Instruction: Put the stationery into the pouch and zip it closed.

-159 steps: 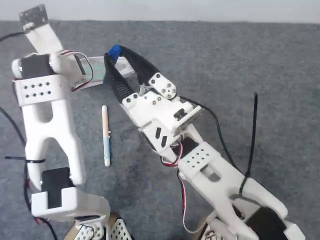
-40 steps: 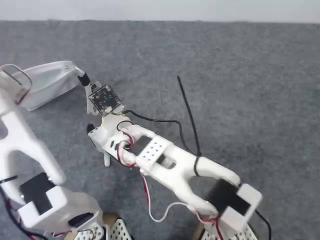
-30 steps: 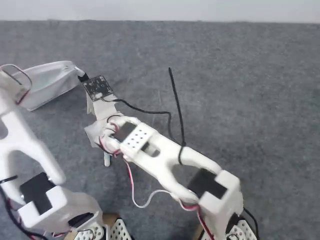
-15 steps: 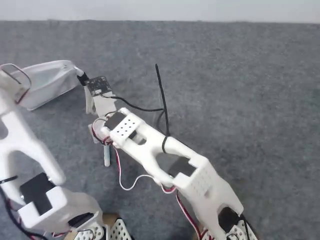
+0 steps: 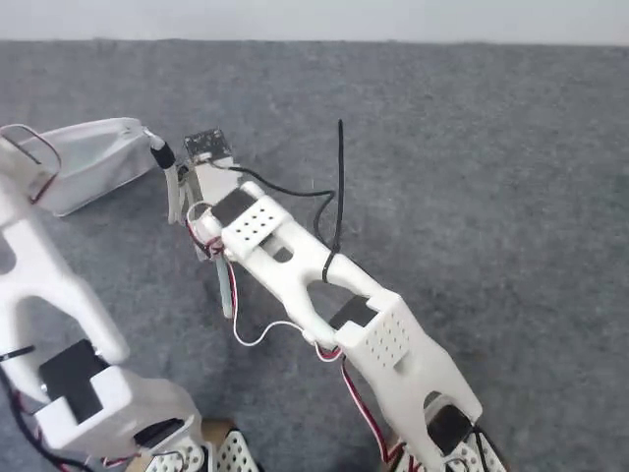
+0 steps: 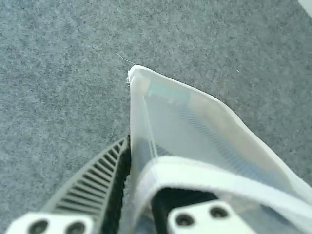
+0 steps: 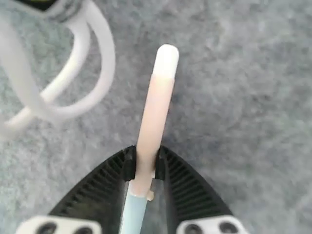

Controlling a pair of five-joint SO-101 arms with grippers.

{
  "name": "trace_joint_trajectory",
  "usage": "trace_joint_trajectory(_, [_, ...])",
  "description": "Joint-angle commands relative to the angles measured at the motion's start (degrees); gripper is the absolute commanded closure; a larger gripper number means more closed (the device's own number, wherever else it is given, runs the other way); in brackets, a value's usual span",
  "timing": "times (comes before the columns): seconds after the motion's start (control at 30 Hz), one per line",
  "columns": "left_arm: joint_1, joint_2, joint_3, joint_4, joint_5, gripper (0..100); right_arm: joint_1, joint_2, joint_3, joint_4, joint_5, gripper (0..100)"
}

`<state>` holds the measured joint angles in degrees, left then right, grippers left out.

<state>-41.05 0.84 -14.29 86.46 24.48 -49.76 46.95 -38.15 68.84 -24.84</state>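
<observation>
My right gripper (image 7: pixel 144 168) is clamped on the pen (image 7: pixel 155 107), which sticks out past its fingertips over the carpet (image 7: pixel 243 73). My left gripper (image 6: pixel 141 165) pinches the pouch (image 6: pixel 195 126) wall between its fingers.

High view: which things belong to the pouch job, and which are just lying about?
Job: translucent white pouch, in left gripper; pale pink-and-blue pen, in right gripper.
Not the job: grey carpeted table; black cable tie on the right arm.

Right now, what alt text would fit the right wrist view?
The right gripper is shut on a cream pen with a white tip, against grey carpet. A loop of white cable shows nearby.
</observation>
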Motion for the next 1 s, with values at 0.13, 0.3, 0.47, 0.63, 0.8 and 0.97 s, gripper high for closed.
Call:
trace_joint_trajectory(0.13, [-0.4,-0.8,-0.7,-1.8,0.4,99,3.0,-0.7,-10.1,13.9,6.3,99.2])
trace_joint_trajectory(0.3, [-0.1,-0.8,-0.7,-1.8,0.4,99,4.2,-0.7,-10.3,19.7,9.5,98.8])
trace_joint_trajectory(0.47, [0.0,-0.8,-0.7,-1.9,0.4,99,3.9,-0.7,-10.5,22.4,10.5,95.1])
trace_joint_trajectory(0.63, [0.0,-0.8,-0.7,-1.9,0.4,99,4.0,-0.9,-10.5,22.6,10.3,85.3])
trace_joint_trajectory(0.8, [0.0,-0.8,-0.7,-1.9,0.4,99,4.1,-1.0,-10.6,19.1,8.7,85.3])
trace_joint_trajectory(0.97, [0.0,-0.8,-0.7,-1.9,0.4,99,4.1,-0.6,-10.3,13.7,6.2,85.3])
